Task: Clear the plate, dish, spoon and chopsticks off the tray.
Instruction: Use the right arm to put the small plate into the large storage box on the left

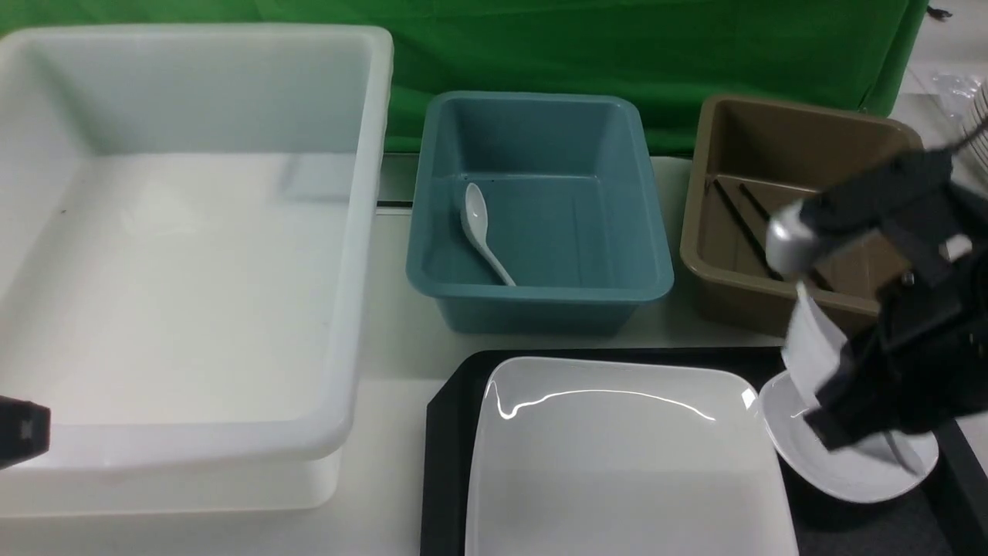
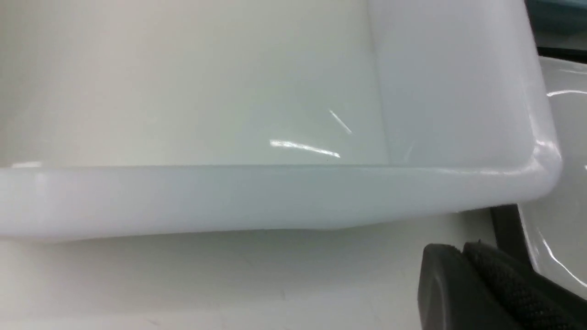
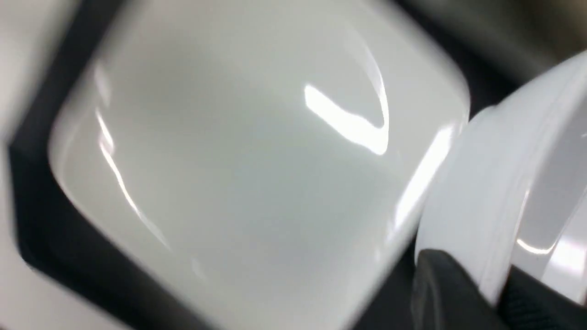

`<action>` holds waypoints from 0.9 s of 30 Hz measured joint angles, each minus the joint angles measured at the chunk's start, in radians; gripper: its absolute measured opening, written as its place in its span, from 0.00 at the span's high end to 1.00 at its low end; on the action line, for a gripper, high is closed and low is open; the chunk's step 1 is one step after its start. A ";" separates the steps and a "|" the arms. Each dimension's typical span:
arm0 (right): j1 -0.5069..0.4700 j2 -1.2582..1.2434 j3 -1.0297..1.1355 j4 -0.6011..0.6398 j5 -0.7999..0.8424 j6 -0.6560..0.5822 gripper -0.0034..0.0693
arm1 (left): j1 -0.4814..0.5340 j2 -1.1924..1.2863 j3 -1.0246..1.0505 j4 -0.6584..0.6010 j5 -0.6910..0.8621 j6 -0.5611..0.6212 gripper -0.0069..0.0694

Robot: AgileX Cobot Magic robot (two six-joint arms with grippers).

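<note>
The large white plate [image 1: 625, 463] lies on the black tray [image 1: 451, 409]. At the tray's right end a small white dish [image 1: 857, 471] sits tilted, and my right gripper [image 1: 841, 428] holds another white dish above it. The right wrist view shows that gripper [image 3: 497, 284] pinching the other dish's edge [image 3: 495, 174] beside the plate [image 3: 238, 174]. The white spoon [image 1: 482, 232] lies in the blue bin [image 1: 540, 301]. The thin dark chopsticks [image 1: 741, 224] rest in the brown bin [image 1: 718, 286]. My left gripper [image 2: 461, 250] is shut and empty, raised beside the white bin's front edge [image 2: 275, 197].
A big white bin [image 1: 347, 309] fills the left half of the table. The blue and brown bins stand in a row behind the tray. A green cloth [image 1: 617, 46] hangs at the back. The left gripper's tip [image 1: 23, 432] shows at the front view's left edge.
</note>
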 joint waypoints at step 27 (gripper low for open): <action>0.334 0.914 -0.985 0.363 -0.156 -0.401 0.86 | 0.196 0.089 0.000 0.271 -0.034 -0.267 0.89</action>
